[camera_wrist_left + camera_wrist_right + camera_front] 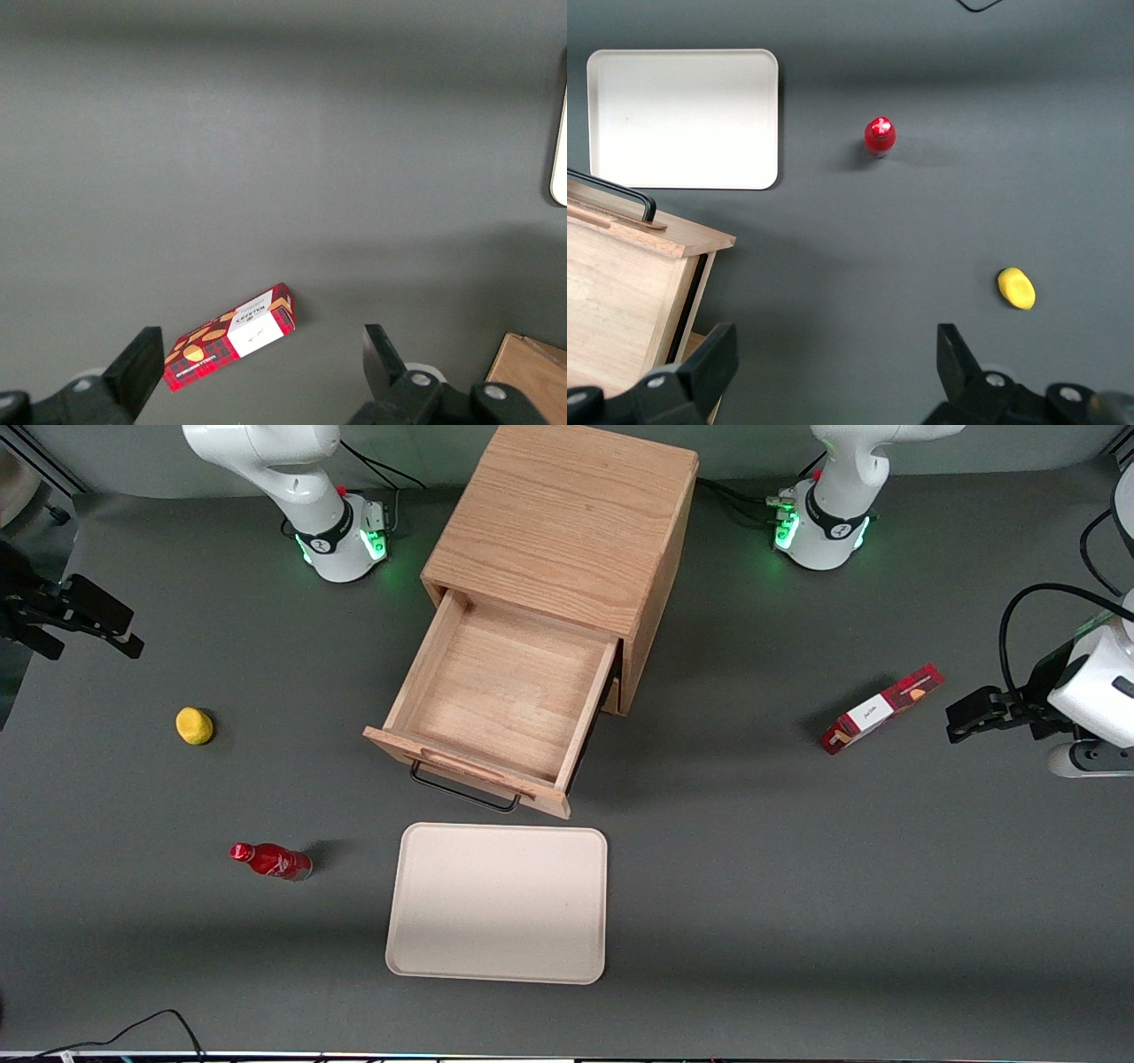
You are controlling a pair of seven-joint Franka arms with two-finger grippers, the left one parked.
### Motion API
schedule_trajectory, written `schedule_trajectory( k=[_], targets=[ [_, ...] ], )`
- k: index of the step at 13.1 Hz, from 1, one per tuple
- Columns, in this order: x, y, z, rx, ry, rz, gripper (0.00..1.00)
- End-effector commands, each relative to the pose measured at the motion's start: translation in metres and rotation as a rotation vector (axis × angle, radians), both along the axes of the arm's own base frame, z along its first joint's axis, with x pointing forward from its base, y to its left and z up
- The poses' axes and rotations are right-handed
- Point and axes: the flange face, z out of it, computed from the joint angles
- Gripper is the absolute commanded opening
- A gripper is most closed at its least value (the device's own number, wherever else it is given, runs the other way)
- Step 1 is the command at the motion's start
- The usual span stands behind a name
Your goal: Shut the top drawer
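Our open gripper [84,615] hovers at the table's working-arm edge; the top drawer [496,700] gapes mid-table.

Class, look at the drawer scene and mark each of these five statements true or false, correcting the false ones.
1. The top drawer is pulled out. True.
2. Something lies in the drawer. False: its inside shows only bare wood.
3. The gripper grips the drawer's handle. False: it is open and hangs over the table at the working arm's end, apart from the drawer.
4. The tray lies nearer the front camera than the drawer. True.
5. The lemon sits on the tray. False: it lies on the table, toward the working arm's end.
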Motion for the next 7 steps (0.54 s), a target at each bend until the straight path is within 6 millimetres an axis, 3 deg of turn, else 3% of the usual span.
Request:
schedule_trajectory(
  k=[1, 4, 7],
  targets=[
    [0.016, 0.0, 0.0, 0.019, 0.007, 0.064, 1.0],
    [0.017, 0.01, -0.001, 0.023, 0.012, 0.074, 1.0],
    [0.007, 0.024, -0.008, 0.145, 0.1, 0.097, 1.0]
  ],
)
